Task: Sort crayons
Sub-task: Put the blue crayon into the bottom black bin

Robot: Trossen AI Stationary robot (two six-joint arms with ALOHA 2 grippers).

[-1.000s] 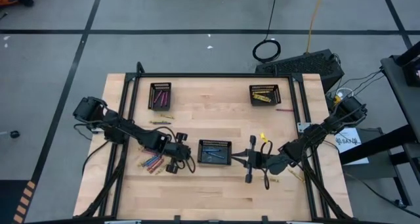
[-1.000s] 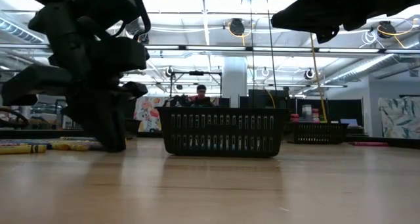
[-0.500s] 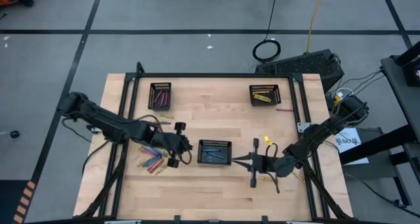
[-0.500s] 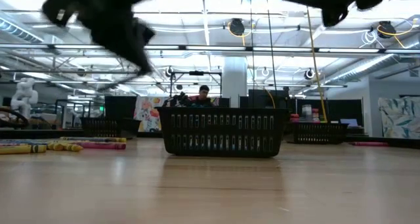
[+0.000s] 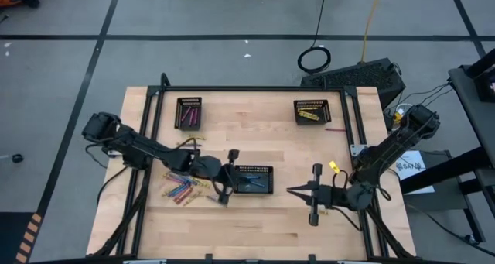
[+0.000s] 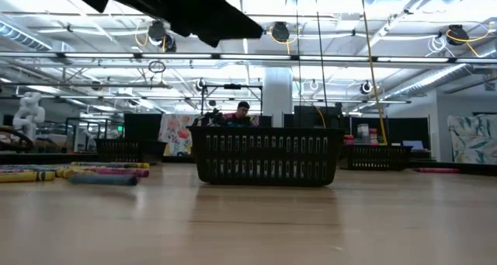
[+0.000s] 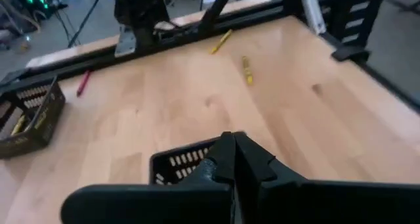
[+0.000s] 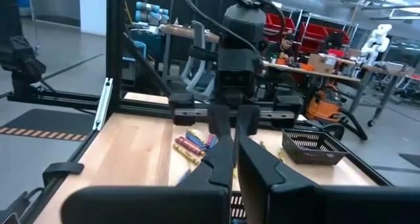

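Observation:
Loose crayons [image 5: 182,188] in blue, pink and orange-red lie in a pile on the table, left of the middle black tray [image 5: 263,190]; the low view shows them [image 6: 101,172] lying flat. My left gripper [image 5: 246,177] hangs above that tray's left end [image 7: 184,165], shut, with nothing visible between its fingers [image 7: 230,148]. It shows high up in the low view [image 6: 252,28]. My right gripper [image 5: 290,190] hovers right of the tray, pointing at it, shut [image 8: 230,148] and holding nothing.
A tray with pink crayons [image 5: 189,113] stands at the far left and a tray with yellow crayons [image 5: 311,111] at the far right. A pink crayon [image 5: 334,128] lies by the latter. Yellow crayons [image 5: 189,144] lie left of centre; others [image 7: 247,69] lie near the right frame.
My left gripper has risen from the table beside the crayon pile, tipped up from pointing down to nearly level, and gone right to above the middle tray's left end. My right gripper has drawn back from the tray toward the table's right edge. A blue crayon now lies where the left gripper stood.

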